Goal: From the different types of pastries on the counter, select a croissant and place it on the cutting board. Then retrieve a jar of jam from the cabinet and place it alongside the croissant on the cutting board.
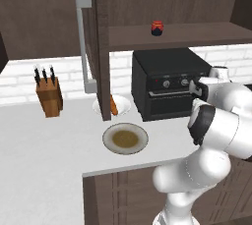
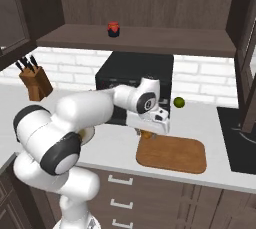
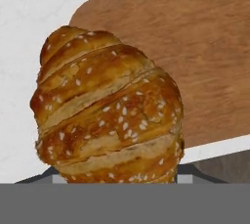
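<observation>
The fingers [image 2: 146, 134] hold the croissant [image 3: 110, 108] just above the near left edge of the cutting board [image 2: 175, 154].

In the hand view the croissant sits big and close, golden brown with little white seeds, pinched between the fingers at its bottom end. Behind it are the wooden board and a bit of the white surface [image 1: 44, 145]. From the right base view, the arm reaches over to the board, and a small orange bit of the croissant peeks out under the hand. The red jar [image 2: 114, 29] stands on the shelf [image 2: 150, 40] of the cabinet, up above the black oven [image 1: 165, 84]. A long orange carrot [image 1: 113, 105] lies on a white plate left of the oven. A round plate [image 1: 125, 138] sits nearer. A knife block [image 1: 48, 94] stands far left, and a green ball [image 2: 179, 102] rests right of the oven.
</observation>
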Available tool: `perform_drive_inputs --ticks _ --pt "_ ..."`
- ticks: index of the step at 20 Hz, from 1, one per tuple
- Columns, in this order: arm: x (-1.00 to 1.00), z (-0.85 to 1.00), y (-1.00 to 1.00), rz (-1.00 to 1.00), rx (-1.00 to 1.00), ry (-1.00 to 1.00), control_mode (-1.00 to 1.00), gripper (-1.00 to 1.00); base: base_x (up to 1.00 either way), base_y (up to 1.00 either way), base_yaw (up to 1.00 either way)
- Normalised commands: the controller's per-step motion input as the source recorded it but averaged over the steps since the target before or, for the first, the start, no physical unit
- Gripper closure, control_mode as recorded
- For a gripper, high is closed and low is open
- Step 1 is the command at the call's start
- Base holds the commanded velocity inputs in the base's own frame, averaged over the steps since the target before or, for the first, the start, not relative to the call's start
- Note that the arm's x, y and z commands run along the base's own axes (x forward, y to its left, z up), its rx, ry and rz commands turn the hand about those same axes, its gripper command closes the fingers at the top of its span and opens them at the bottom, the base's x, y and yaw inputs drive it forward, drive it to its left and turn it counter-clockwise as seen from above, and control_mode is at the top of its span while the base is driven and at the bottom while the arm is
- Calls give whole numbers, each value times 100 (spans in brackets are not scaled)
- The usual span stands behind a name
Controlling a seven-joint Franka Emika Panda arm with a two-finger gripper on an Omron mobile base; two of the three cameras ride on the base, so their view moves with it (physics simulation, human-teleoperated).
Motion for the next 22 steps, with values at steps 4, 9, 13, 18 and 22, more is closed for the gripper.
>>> perform_drive_inputs --ticks 4,9,13,18,22 --pt "-1 0 -81 0 0 -1 -100 100 0 0 0" --pt "-5 0 -81 0 0 -2 -100 100 0 0 0" --pt "-1 -3 -71 0 0 -2 -100 100 0 0 0" --pt "-13 -23 -29 -1 0 0 -100 100 0 0 0" --pt "0 -61 -16 0 0 -1 -100 100 0 0 0"
